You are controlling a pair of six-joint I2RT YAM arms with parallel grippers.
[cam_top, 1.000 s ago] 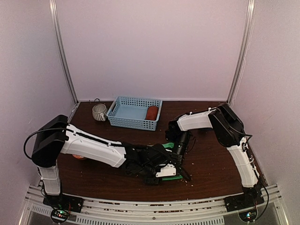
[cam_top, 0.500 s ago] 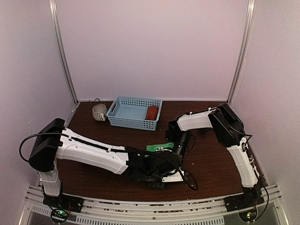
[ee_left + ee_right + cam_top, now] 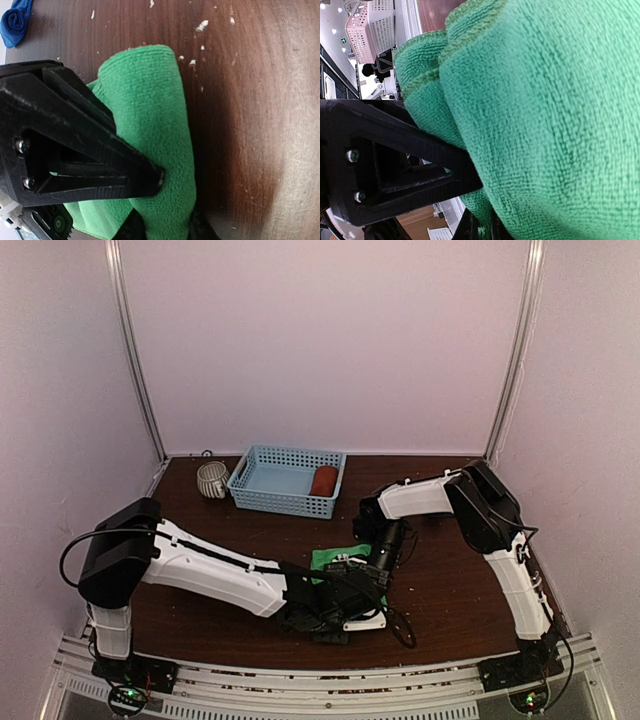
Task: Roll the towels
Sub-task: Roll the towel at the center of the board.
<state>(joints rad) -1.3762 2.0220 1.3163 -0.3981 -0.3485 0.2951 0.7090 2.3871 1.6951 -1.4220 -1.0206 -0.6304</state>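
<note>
A bright green towel (image 3: 333, 558) lies partly rolled on the dark table, between both arms. In the left wrist view the green towel (image 3: 150, 120) is a thick fold, and my left gripper (image 3: 165, 207) is shut on its near end. In the right wrist view the same towel (image 3: 550, 125) fills the frame, and my right gripper (image 3: 482, 207) is shut on its edge. From above, the left gripper (image 3: 348, 582) and right gripper (image 3: 379, 568) meet at the towel. A rust-red roll (image 3: 323, 481) lies in the basket. A blue roll (image 3: 15, 22) lies on the table nearby.
A light blue lattice basket (image 3: 275, 480) stands at the back middle, with a striped mug (image 3: 211, 480) to its left. White crumbs (image 3: 202, 25) are scattered on the table. The left arm (image 3: 220, 570) lies low across the front left.
My left gripper has barely moved and is still on the towel. The right gripper has stayed in place.
</note>
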